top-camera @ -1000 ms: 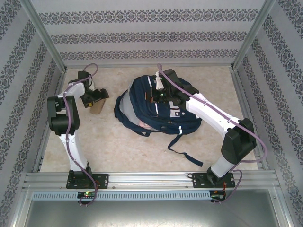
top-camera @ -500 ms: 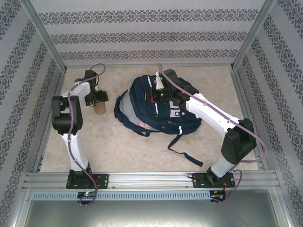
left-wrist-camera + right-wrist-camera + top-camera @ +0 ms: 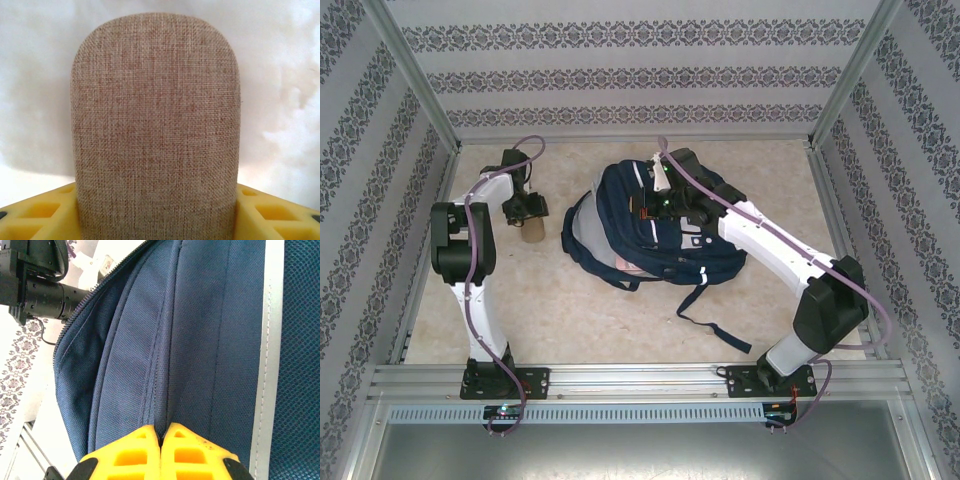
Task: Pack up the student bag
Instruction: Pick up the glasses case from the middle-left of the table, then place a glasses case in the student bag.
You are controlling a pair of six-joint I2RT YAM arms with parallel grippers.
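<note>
walls (image 3: 620,60): pale, dark floral bands | tabletop (image 3: 580,310): beige, mottled | frame rails (image 3: 640,378): aluminium | light: bright, even

Left of the student bag (image 3: 620,200), a tan woven pouch (image 3: 155,115) runs off the lower edge of the left wrist view, so its base is unseen. The left claw (image 3: 157,212) presses its sides. From above, that claw covers the pouch's top. On the bag, the right claw (image 3: 161,432) pinches a navy ridge — the nipped part hidden between its tips — and the right arm (image 3: 770,248) covers part of the bag's top.
</note>
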